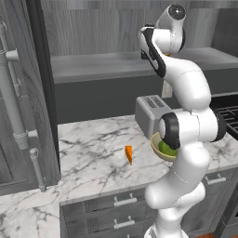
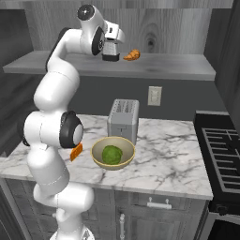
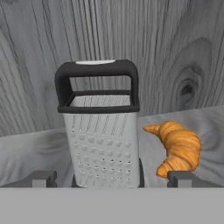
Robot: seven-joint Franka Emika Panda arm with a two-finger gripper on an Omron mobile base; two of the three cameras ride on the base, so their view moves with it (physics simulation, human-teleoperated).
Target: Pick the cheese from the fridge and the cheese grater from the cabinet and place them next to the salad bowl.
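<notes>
Jaws wide around cheese grater [image 3: 103,131], croissant [image 3: 177,148] beside, cheese [image 1: 128,154] on counter [image 1: 93,158]

The arm [image 2: 54,117] is glossy white, built of rounded, bulbous segments joined by dark black rings at the joints. A grey cap tops its uppermost joint. The hand [image 3: 112,178] carries two small dark grey, blocky fingertips.

The open pincer [image 3: 112,179] straddles the cheese grater [image 3: 103,135]; the croissant [image 3: 177,148] crowds one side.
</notes>
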